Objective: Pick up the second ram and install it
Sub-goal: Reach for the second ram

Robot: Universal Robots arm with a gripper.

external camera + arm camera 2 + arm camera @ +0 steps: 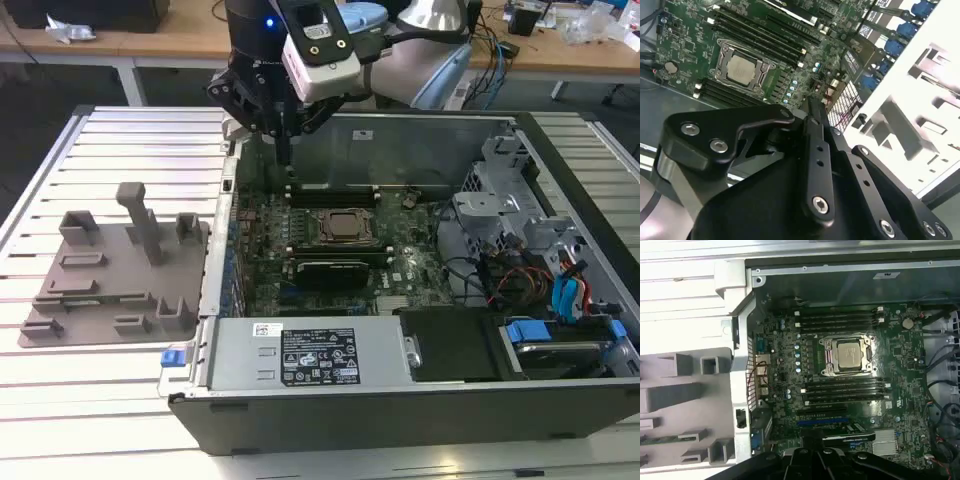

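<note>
Over the corner of the open computer case [420,140] that lies at about 10 o'clock from the motherboard [400,275] in the exterior view, the gripper [284,155] is hung with its tip pointed down. Its fingers [815,145] are seen pressed together, and nothing is gripped between them. The second ram [657,440] is found outside the case, laid flat in the grey tray [105,283]; in the first wrist view it is shown as a thin green stick, partly cut by the edge of the picture. From the gripper, the tray is placed at about 8 o'clock in the exterior view, well apart, and the side wall of the case is stood between the two. The long axis of the stick is laid parallel to the black slots [840,320] of the motherboard, so along the 9-to-3 o'clock line of the exterior view. The pick is judged as not yet begun, and since one direction is shared by stick and slots, little turning is judged to be needed between tray and board
</note>
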